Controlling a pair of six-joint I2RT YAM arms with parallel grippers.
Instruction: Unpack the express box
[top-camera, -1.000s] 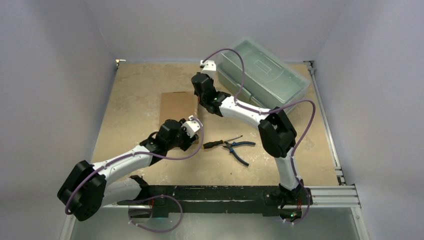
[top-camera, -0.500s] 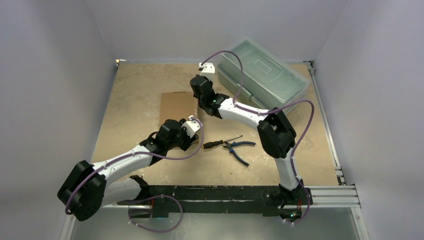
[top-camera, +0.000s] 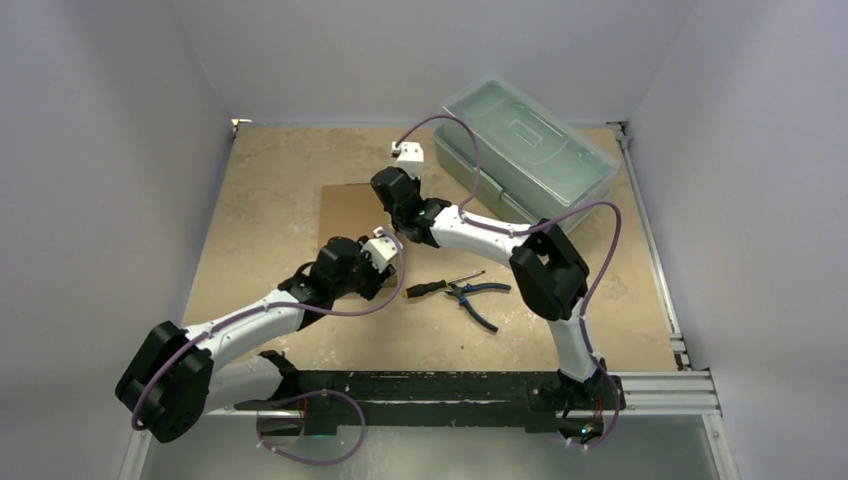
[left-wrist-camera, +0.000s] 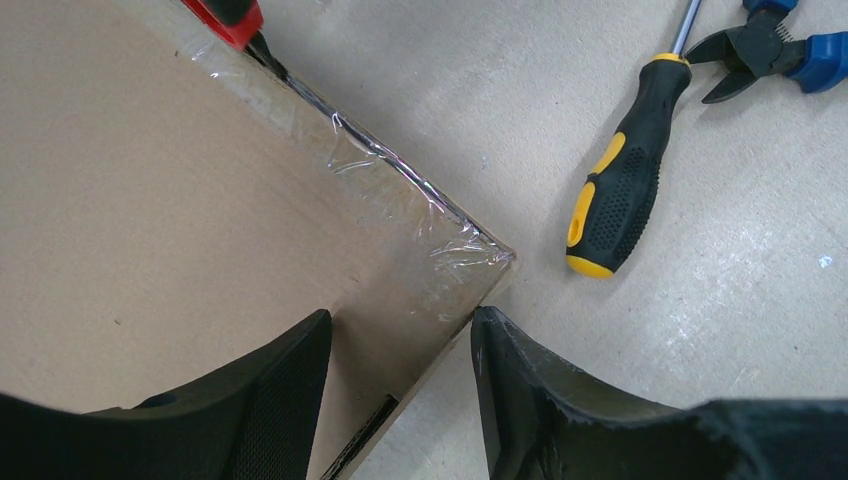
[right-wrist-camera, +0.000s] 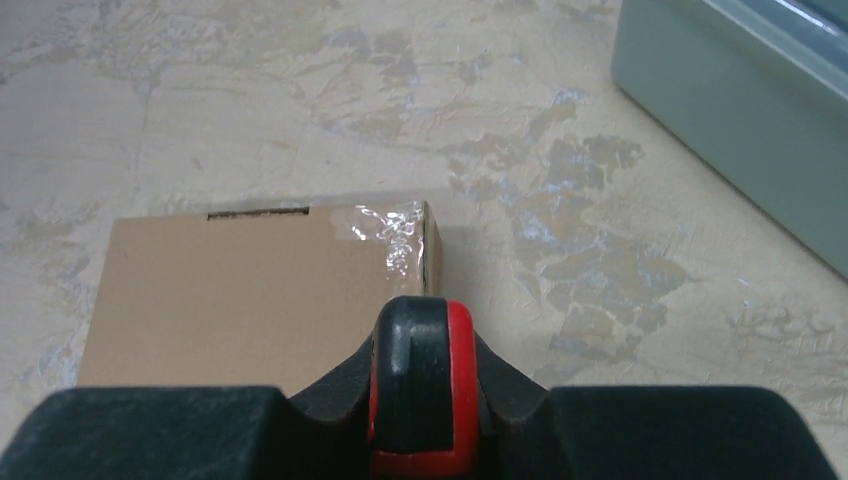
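Note:
The express box (top-camera: 345, 212) is a flat brown cardboard box lying shut at the table's middle, with clear tape along its right edge. My left gripper (top-camera: 388, 252) is open. In the left wrist view its jaws (left-wrist-camera: 400, 330) straddle the near right corner of the box (left-wrist-camera: 150, 180), one finger over the lid and one beside the edge. My right gripper (top-camera: 388, 200) is shut on a red and black knife (right-wrist-camera: 425, 380). The knife tip (left-wrist-camera: 262, 45) rests on the taped right edge of the box (right-wrist-camera: 240, 290).
A translucent grey-green plastic toolbox (top-camera: 530, 150) stands at the back right, also in the right wrist view (right-wrist-camera: 740, 120). A black and yellow screwdriver (top-camera: 435, 287) and blue-handled pliers (top-camera: 478, 295) lie right of the box, near my left gripper.
My right gripper with the knife has moved towards the near side along the box's right edge. The left arm has barely moved.

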